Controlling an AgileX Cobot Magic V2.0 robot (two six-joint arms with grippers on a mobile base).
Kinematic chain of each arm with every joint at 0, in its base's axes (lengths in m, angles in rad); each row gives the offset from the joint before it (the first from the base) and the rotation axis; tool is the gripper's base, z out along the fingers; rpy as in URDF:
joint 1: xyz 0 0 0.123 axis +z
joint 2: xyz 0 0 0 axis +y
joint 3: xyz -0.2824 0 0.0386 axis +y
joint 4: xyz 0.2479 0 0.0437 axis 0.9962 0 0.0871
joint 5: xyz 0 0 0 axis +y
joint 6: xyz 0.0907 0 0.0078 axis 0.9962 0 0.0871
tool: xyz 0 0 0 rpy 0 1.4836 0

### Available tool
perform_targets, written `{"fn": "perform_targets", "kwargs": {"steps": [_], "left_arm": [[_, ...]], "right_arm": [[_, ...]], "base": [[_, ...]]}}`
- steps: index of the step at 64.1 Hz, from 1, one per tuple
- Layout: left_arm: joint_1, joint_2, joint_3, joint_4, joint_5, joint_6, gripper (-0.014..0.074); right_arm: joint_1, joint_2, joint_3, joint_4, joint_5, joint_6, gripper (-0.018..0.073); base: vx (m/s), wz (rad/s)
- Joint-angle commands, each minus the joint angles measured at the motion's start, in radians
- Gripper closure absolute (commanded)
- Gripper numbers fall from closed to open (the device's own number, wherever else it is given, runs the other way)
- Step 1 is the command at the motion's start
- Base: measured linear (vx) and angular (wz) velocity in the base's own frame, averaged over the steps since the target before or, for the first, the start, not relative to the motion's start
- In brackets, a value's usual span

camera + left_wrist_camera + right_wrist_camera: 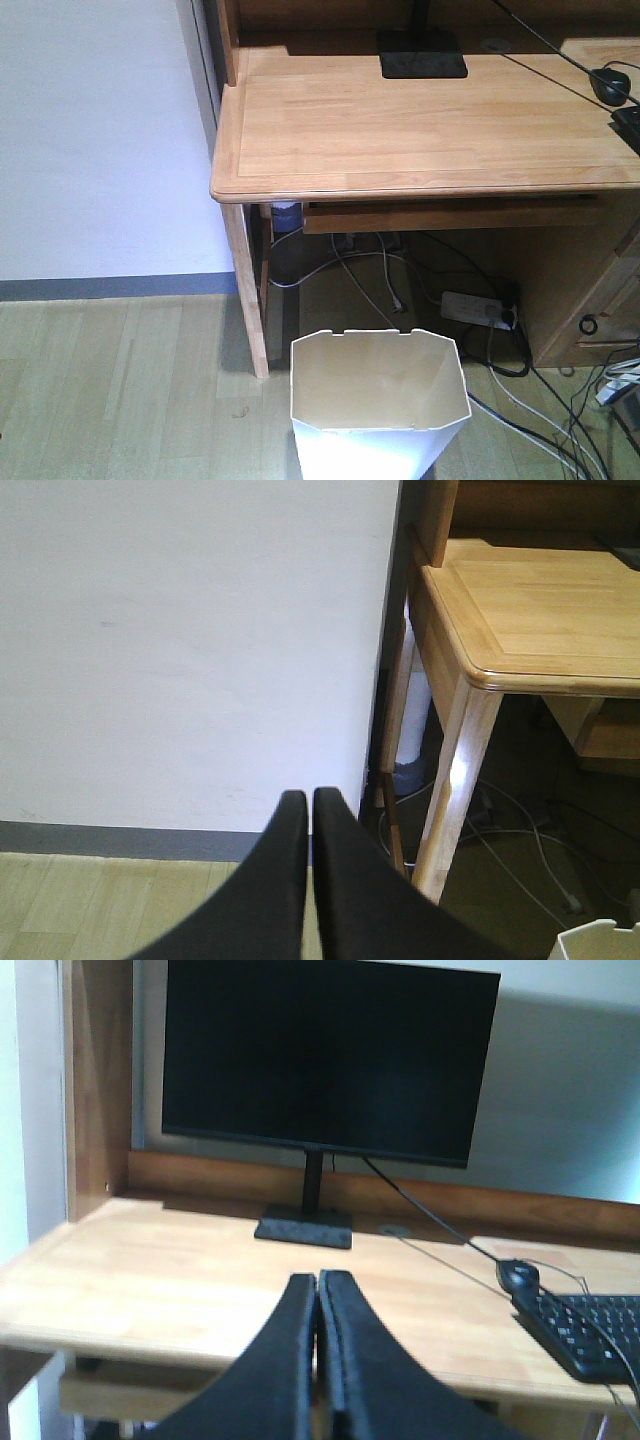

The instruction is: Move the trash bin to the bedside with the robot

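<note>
Wooden desk leg [245, 290] stands just beside trash bin [380, 390].

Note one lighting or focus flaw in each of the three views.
Front-facing view: the trash bin's outer front face is blown out to bluish white, while the space under the desk sits in shadow. Left wrist view: glare streaks the desk leg; the left gripper is a featureless black silhouette. Right wrist view: soft overall, with the right gripper and keyboard blurred.
</note>
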Motion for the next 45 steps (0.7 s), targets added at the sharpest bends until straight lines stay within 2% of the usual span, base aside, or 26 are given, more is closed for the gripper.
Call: {"fn": "perform_targets", "kwargs": {"steps": [1, 7, 16, 24, 29, 45], "left_arm": [[-0.003, -0.014, 0.003, -0.002, -0.066, -0.004, 0.0603], [-0.003, -0.014, 0.003, -0.002, -0.066, -0.004, 0.0603], [-0.003, -0.014, 0.003, -0.002, -0.066, -0.004, 0.0603], [-0.003, -0.014, 0.003, -0.002, -0.066, -0.004, 0.0603], [-0.003, -0.014, 0.003, -0.002, -0.066, -0.004, 0.0603], [-0.003, -0.014, 0.003, -0.002, -0.066, -0.004, 0.0603]], "right_arm": [[0.001, 0.104, -0.120, 0.002, -0.057, 0.012, 0.0561], [0.001, 0.209, -0.216, 0.002, 0.026, 0.015, 0.0561], [0.001, 0.345, -0.330, 0.004, 0.224, 0.032, 0.0561], [0.001, 0.423, -0.385, 0.061, 0.374, 0.072, 0.0561], [0.001, 0.447, -0.385, 0.082, 0.421, 0.072, 0.0561], [0.001, 0.462, -0.380, 0.072, 0.433, 0.065, 0.0561]], "base": [[0.00, 0.00], [0.00, 0.00], [0.00, 0.00], [0.00, 0.00], [0.00, 0.00], [0.00, 0.00]]}}
